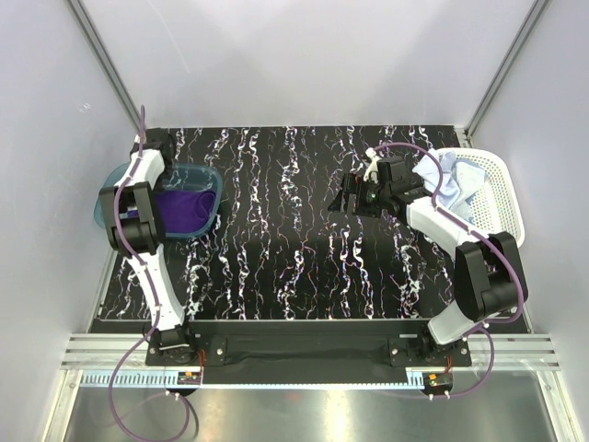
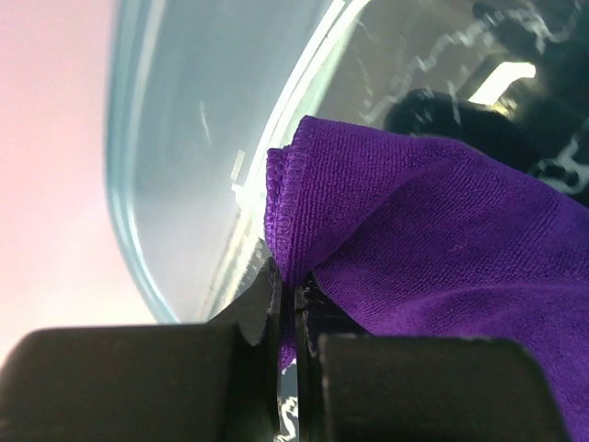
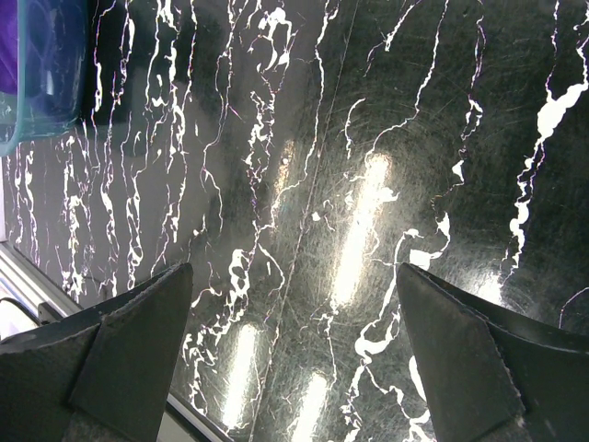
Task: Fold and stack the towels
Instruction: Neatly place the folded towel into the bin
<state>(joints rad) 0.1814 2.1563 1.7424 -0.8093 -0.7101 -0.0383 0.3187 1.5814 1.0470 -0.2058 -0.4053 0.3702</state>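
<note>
At left edge, tray (image 1: 212, 177) holds purple towel (image 1: 181, 210) — left gripper (image 2: 293, 318) clamped on its folded hem, left arm hiding tray's left side. Right gripper (image 3: 294, 276) spread wide over mid-worktop. Right edge: basket (image 1: 504, 189) with pale towels (image 1: 456, 180) bunched — colours hard to separate.

- One purple towel (image 1: 179, 210)
- One teal tray (image 1: 210, 175)
- One white mesh basket (image 1: 504, 198)
- Pale cloth (image 1: 451, 180), pieces not countable
- Two grippers: left gripper (image 2: 293, 295), right gripper (image 3: 293, 272)
</note>
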